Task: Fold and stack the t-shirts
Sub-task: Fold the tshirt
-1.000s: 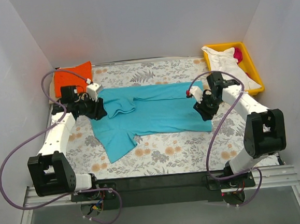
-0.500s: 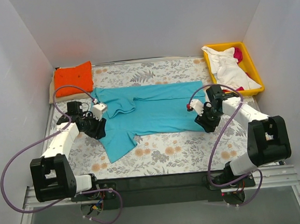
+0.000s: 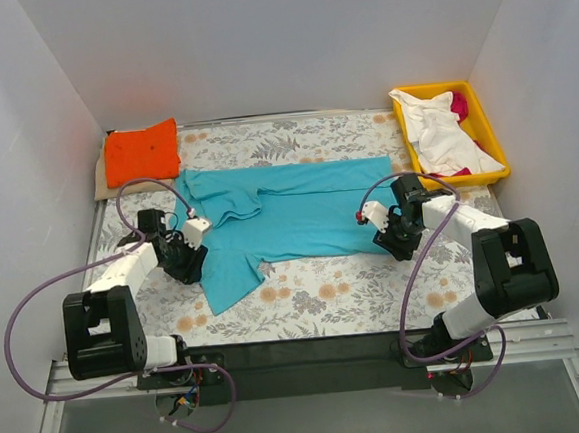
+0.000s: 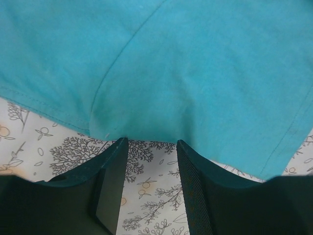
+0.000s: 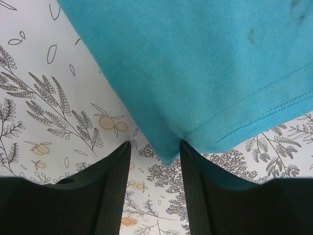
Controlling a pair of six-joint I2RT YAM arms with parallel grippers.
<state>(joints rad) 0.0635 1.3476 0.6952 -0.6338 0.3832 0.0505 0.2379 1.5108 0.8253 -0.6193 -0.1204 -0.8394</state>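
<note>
At the upper left of the top view we see the orange t-shirt (image 3: 142, 151), folded into a thick pad, well apart from both arms. Below it, the left end effector (image 3: 185, 257) sits low at the left edge of the teal t-shirt (image 3: 299, 211), beside the sleeve that trails toward the lower left. In the left wrist view this end effector (image 4: 149, 142) is open. Its two dark fingers (image 4: 110, 181) stand apart with the floral cloth (image 4: 151, 196) showing between them, and the shirt's stitched hem lies right at their tips. The left arm (image 3: 124, 275) reaches from its base at the lower left, forearm nearly flat, pointing right.

The teal t-shirt lies spread across the middle of the surface (image 3: 326, 299), a soft knit, lightly creased.

The right end effector (image 3: 399, 236) meets the shirt's lower right corner. In the right wrist view that end effector (image 5: 155, 144) is open too. Its ribbed fingers (image 5: 112, 191) are parted, and the double-stitched corner pokes between their tips. The right arm (image 3: 471, 227) bends leftward, low over the surface.

At the upper right, the yellow tray (image 3: 485, 129) holds a crumpled white t-shirt (image 3: 439, 135) and a magenta t-shirt (image 3: 458, 105).
</note>
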